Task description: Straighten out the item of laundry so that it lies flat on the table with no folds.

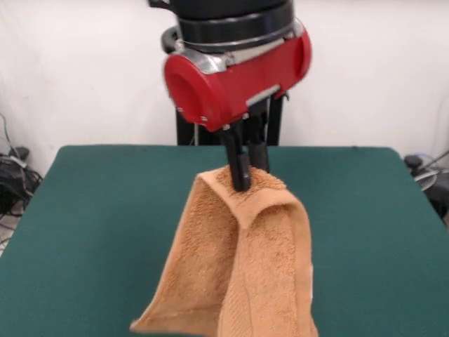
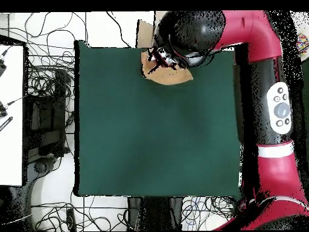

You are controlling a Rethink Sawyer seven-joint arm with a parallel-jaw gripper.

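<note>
The orange-tan terry towel (image 1: 242,267) hangs folded and draped from my gripper (image 1: 247,175), which is shut on its top edge. It is lifted above the dark green table (image 1: 91,232), and its lower part runs out of the front view's bottom edge. A woven band shows near its lower right side. In the overhead view the towel (image 2: 171,75) shows only as a small tan patch at the table's (image 2: 151,139) top edge, mostly hidden under the red arm (image 2: 199,33). The gripper itself is partly visible there.
The robot's black pedestal (image 1: 186,130) stands behind the table's far edge. Cables (image 2: 45,78) and black equipment lie on the floor to the left in the overhead view. A white surface (image 2: 11,115) stands at the far left.
</note>
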